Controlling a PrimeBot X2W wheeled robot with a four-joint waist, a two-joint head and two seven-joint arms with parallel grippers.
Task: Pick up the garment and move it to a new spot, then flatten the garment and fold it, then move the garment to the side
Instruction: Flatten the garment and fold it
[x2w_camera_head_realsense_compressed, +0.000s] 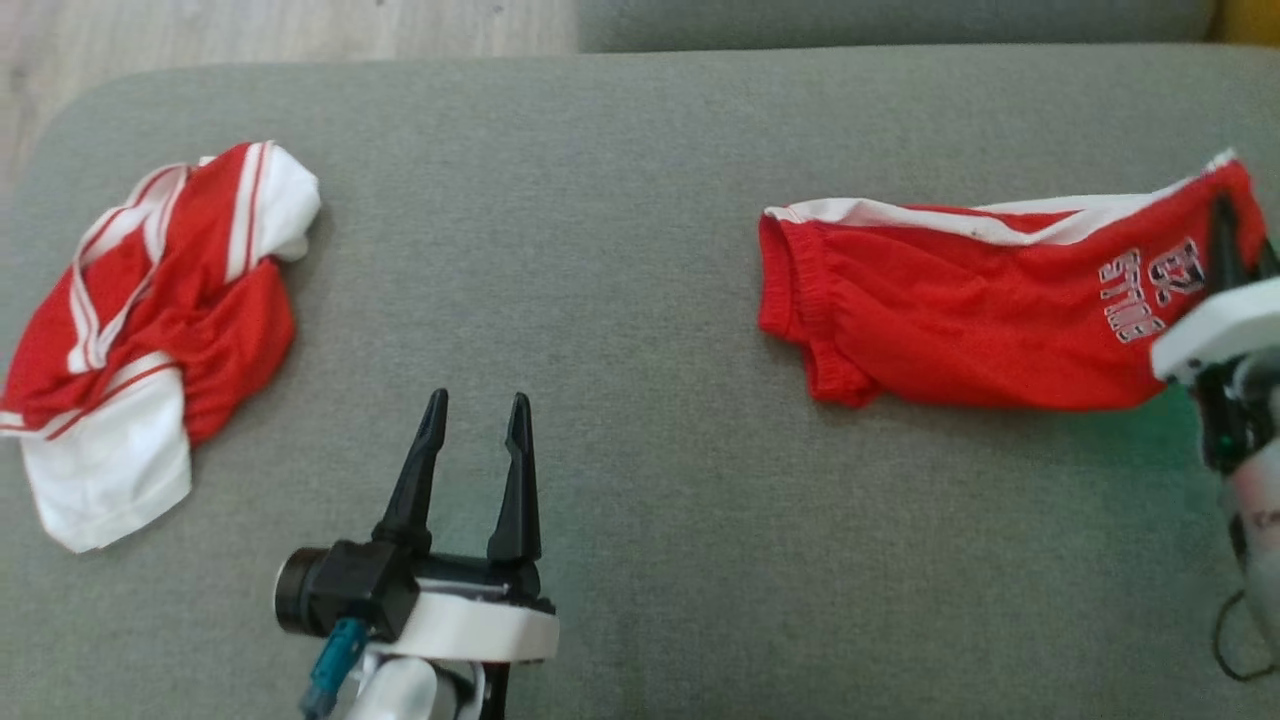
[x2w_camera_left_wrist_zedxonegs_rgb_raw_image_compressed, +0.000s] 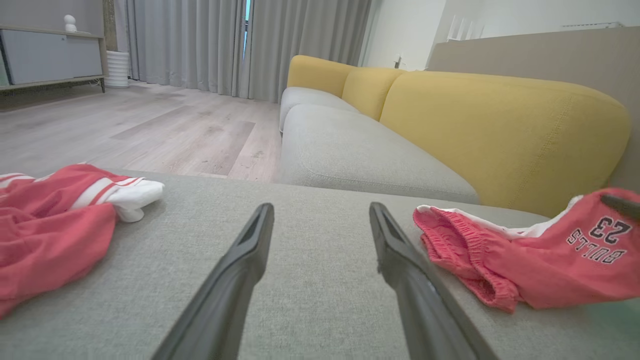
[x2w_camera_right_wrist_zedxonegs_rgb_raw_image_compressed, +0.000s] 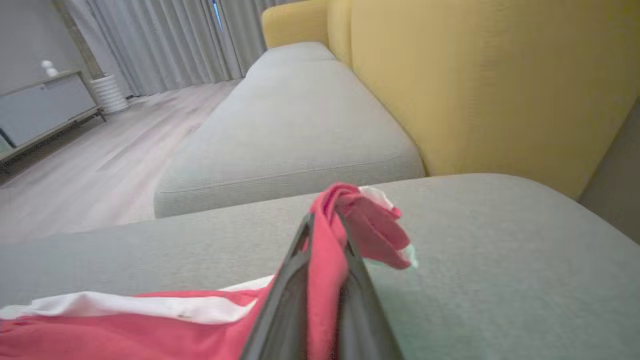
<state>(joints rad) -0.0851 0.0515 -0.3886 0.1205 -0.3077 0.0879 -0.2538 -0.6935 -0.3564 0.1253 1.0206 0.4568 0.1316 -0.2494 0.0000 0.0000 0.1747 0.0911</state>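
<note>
Soft even daylight, faint shadows under the garment (x2w_camera_head_realsense_compressed: 950, 330); right wrist view slightly blurred.

Two garments (x2w_camera_head_realsense_compressed: 150, 300) (x2w_camera_head_realsense_compressed: 960, 330), two grippers (x2w_camera_head_realsense_compressed: 476, 402) (x2w_camera_head_realsense_compressed: 1222, 215), perhaps one sofa (x2w_camera_left_wrist_zedxonegs_rgb_raw_image_compressed: 500, 125)

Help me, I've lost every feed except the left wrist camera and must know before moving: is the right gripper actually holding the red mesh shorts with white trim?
Observer: Yes. The right gripper is shut on a bunch of the red mesh shorts, with fabric pinched between its fingers.
Operator: Which end does it have?
Observer: The far corner by the printed number. The elastic waistband points toward the open left gripper, apart from it.
Operator: And the crumpled red and white jersey?
Observer: It lies heaped on the grey fabric cushion at the robot's left, its near end a white panel, with neither gripper touching it.
</note>
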